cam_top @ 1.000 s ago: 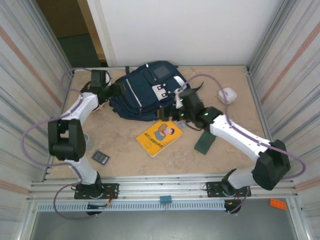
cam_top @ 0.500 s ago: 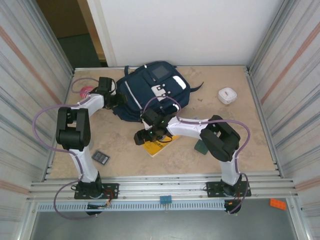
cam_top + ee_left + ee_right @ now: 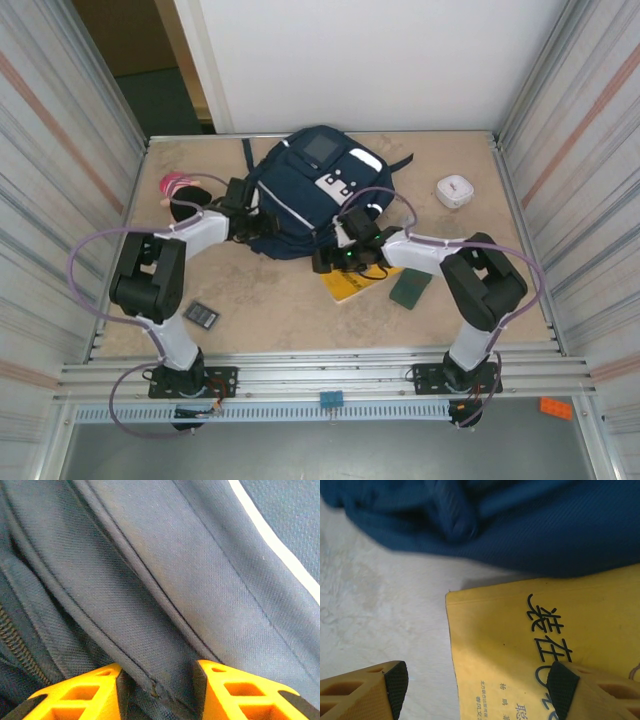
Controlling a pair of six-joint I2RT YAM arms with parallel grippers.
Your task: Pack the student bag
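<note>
You have bare table [image 3: 265, 300] along the near side, left of the book [image 3: 347, 287]. Ribbed walls [image 3: 60, 150] close in both sides. The bag [image 3: 305, 185] lies far-centre, and its near edge meets the book's far end.

Around it are a green case [image 3: 410, 288] just right of the book, a white box [image 3: 455, 190] far right, a pink thing [image 3: 176, 184] far left and a dark card [image 3: 201, 314] near left.

Your right gripper [image 3: 322, 263] sits at the bag's near edge. Its wrist view shows the jaws apart, one finger over the table and the other over the book, with the book's edge between them.

Your left gripper [image 3: 268, 226] is at the bag's left flank. Close up, its fingers bracket a piped seam, but you cannot tell whether they pinch it.
</note>
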